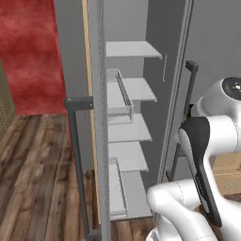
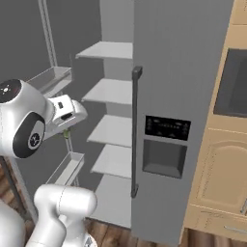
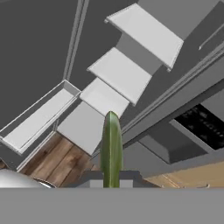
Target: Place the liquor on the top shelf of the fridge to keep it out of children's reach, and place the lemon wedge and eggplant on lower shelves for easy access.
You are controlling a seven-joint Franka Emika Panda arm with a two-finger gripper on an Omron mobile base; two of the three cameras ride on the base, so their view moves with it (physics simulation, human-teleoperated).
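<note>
The fridge (image 2: 183,72) stands with its left door swung open and its right door closed. White shelves step down inside, with the top shelf (image 1: 132,48) (image 2: 108,49) (image 3: 144,33) bare. My gripper (image 3: 111,177) (image 2: 66,130) is shut on the lemon wedge (image 3: 111,148) (image 2: 66,134), a thin yellow-green sliver standing up between the fingertips. It hangs in front of the open compartment, outside the shelves, at about middle-shelf height. The lower shelves (image 2: 113,130) look bare too. The liquor and the eggplant are out of view.
Clear door bins (image 1: 120,94) (image 2: 50,79) (image 3: 37,118) hang on the open left door, whose dark bar handle (image 1: 77,160) juts toward the base. The closed door carries a dispenser panel (image 2: 166,144). Tan cabinets (image 2: 222,178) stand to the right. The floor is wood (image 1: 33,179).
</note>
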